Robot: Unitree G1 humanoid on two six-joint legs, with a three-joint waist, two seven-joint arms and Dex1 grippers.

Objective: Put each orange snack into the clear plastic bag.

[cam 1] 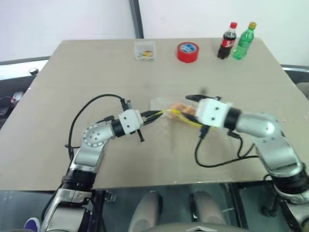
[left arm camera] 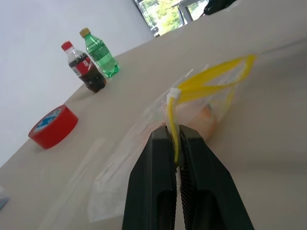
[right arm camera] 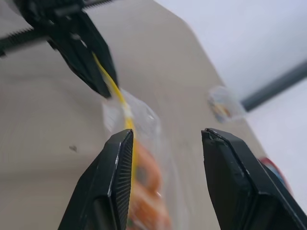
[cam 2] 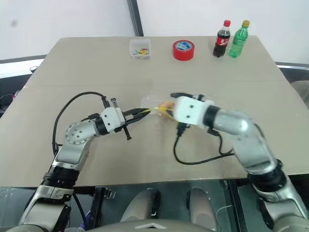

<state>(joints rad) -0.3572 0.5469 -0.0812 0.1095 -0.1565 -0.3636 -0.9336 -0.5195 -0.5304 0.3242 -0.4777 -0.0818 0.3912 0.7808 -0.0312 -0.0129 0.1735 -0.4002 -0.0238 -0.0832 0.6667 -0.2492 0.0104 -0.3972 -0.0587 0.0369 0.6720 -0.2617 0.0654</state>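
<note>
In the middle of the frame the left gripper (left arm camera: 176,158) pinches the bag (left arm camera: 144,158) by its yellow strip, the best place to hold this thin, floppy, slippery plastic, with soft, light snacks (right arm camera: 146,179) inside, while the right gripper (right arm camera: 165,184) has its open jaws around the bag, holding nothing.

- The table (cam 1: 96,72) had a plain beige top, and its far corners were plain.
- A faint seam ran across the tabletop from left to right, about midway between near and far edges.
- The wall (cam 1: 72,19) beyond the far edge was white and bare.
- A dark vertical post (cam 1: 136,19) stood against the wall, left of centre.
- In the left wrist view, a window (left arm camera: 168,12) showed green foliage in daylight.
- Lighting across the tabletop was even and soft, with no hard shadows.
</note>
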